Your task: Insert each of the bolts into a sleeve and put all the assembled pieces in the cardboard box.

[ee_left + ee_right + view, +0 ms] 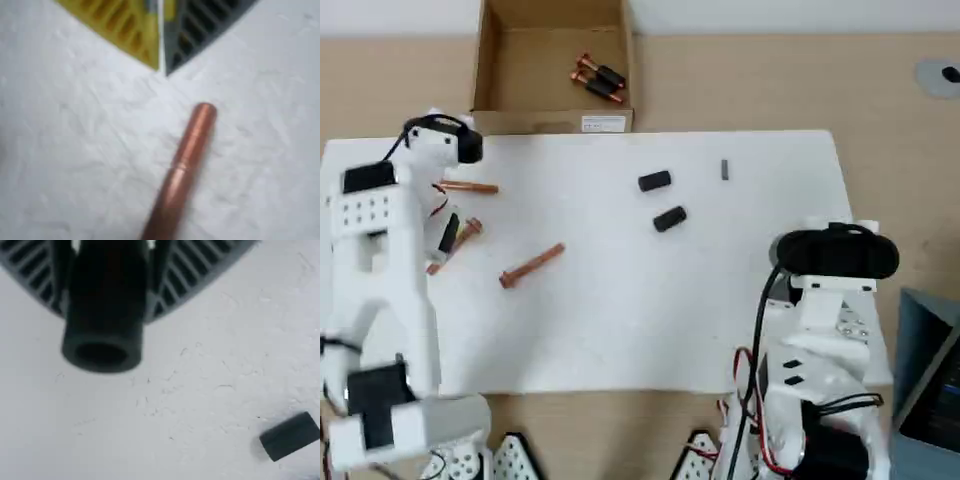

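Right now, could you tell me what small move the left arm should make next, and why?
Probably open the left gripper for the bolt just beyond it: it is shut and empty, while the right gripper holds a sleeve.

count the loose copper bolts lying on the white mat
3. One bolt lies nearest the cardboard box, one partly under the left arm, one in the open. The arm may hide more.

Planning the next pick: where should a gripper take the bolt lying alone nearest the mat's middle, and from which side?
Grip the bolt at mid-shank, coming down from above with jaws across its length. It lies flat and diagonal on the white mat, nothing touching it, so both flanks are free; the thicker head end would probably seat worse.
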